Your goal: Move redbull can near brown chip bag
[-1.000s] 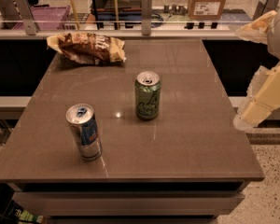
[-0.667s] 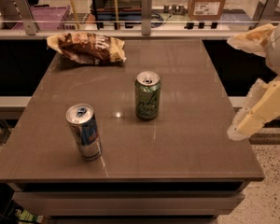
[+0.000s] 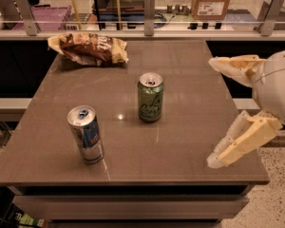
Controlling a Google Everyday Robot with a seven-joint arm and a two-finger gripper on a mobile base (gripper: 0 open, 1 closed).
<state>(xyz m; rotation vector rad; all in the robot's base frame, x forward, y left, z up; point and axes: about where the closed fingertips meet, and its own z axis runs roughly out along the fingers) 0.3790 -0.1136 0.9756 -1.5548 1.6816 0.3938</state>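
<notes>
Chips first: the brown chip bag point(image 3: 88, 49) lay far to the left of my gripper point(image 3: 211, 113) and beyond it, at the back edge of the table point(image 3: 180, 175). It was wrinkled and lay flat on its side. Behind it, past a metal rail point(image 3: 149, 7) with glass, a purple crate point(image 3: 52, 18) stood on the floor.

Next came the redbull can point(image 3: 85, 134). It stood upright near the front edge of the table, well to the left of my gripper and a little lower than it in the view. Its silver top was turned up, and the blue and red marks faced the front. The can and the bag were well apart, with bare table between them.

A green can point(image 3: 150, 98) stood upright between the redbull can and my gripper, about at the middle of the table. It touched nothing.

A cardboard box point(image 3: 210, 1) was far behind the rail, straight beyond my gripper.

My gripper was at the right edge of the table, well apart from all three things. Its two pale fingers point(image 3: 237, 146) were spread wide, one above and one below, with the tips pointing left toward the cans. Nothing was between them. The round white wrist point(image 3: 275, 87) was just to the right of the fingers, outside the table edge. I could not tell how high the lower finger was over the table.
</notes>
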